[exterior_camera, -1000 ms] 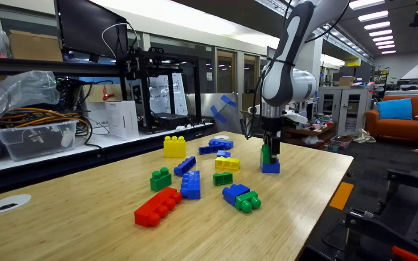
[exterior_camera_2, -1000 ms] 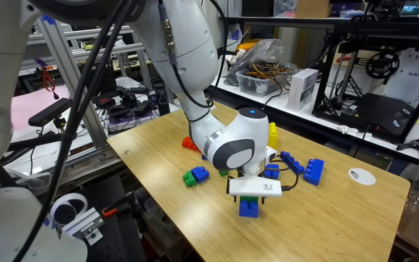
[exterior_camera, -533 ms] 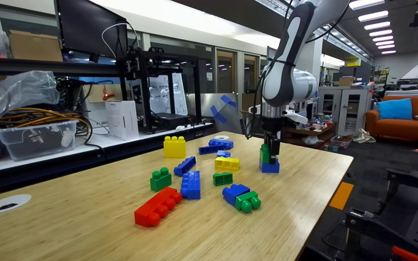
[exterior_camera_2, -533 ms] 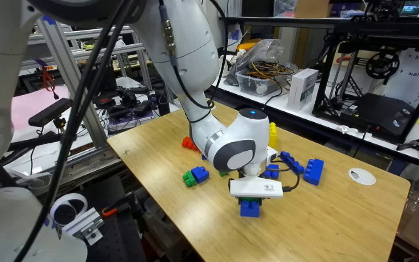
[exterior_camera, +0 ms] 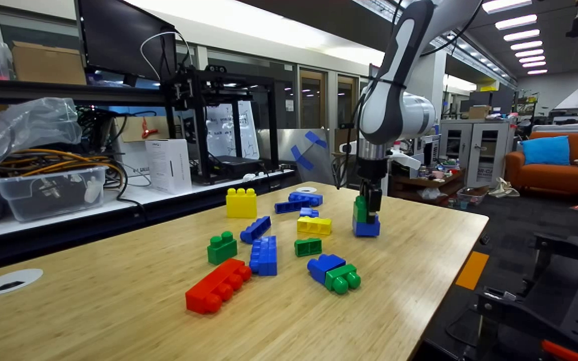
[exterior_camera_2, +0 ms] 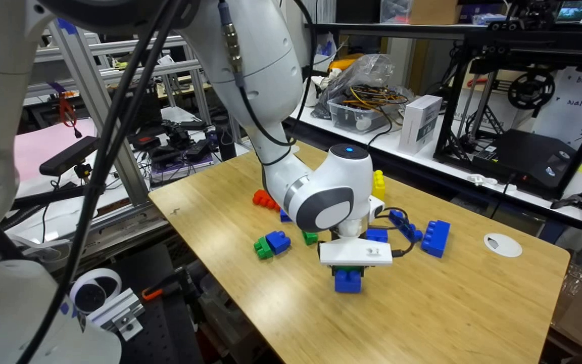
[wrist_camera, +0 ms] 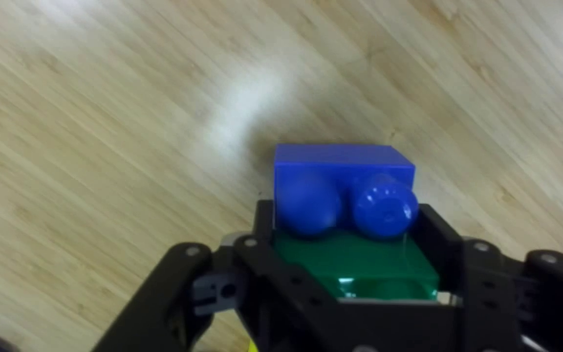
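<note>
Over the wooden surface (exterior_camera_2: 447, 308), the robot arm (exterior_camera_2: 265, 86) has shifted slightly within the last half second, and the hand (wrist_camera: 346, 215), spread a second ago, is now clamped on the green block (wrist_camera: 359, 259). The blue block (exterior_camera_2: 347, 283) beneath it has moved too, which suggests the two travel as one and the grip is firm; whether the blue base has left the surface I cannot tell. In an exterior view the long red block (exterior_camera: 213, 291) shows whole, well apart from the pair; the wrist view misses it. In an exterior view the white camera (exterior_camera_2: 355, 253) hides most of the green block, while the wrist view shows its face and, just beside it, two bare blue studs (wrist_camera: 384, 208).
</note>
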